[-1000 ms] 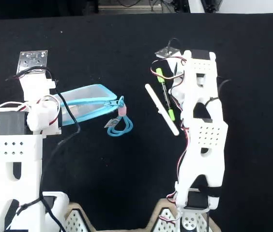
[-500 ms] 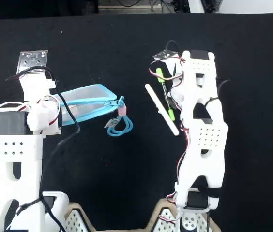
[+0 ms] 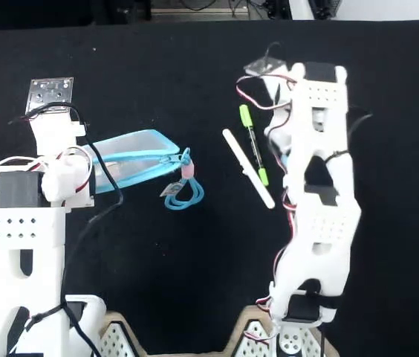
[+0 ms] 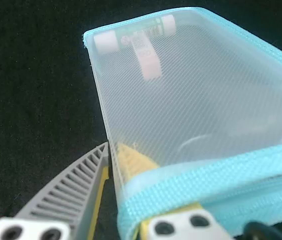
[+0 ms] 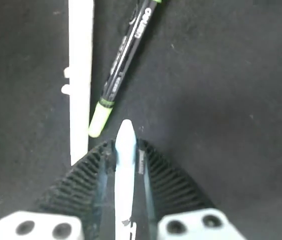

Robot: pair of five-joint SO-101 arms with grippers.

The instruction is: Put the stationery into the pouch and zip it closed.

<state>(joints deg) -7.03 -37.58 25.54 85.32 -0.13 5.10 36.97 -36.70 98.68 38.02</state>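
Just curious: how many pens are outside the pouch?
3: white pen and green-tipped pen on the table, a second white pen in the right end effector; others possibly hidden.

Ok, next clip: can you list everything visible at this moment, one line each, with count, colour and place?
pouch: one, see-through pale blue with a blue zip band, left of centre, one edge clamped in the left tool.
items in the pouch: at least two, white, one with green on it, at its far end.
cord loop: one, blue, at the pouch's zip end.
white pen: one, white, on the table near the right arm.
green pen: one, green and black, beside the white pen.
white stick: one, white, in the right tool.
table: one, black.
left tool: one, grey, shut on the pouch.
right tool: one, black, shut on the white stick.
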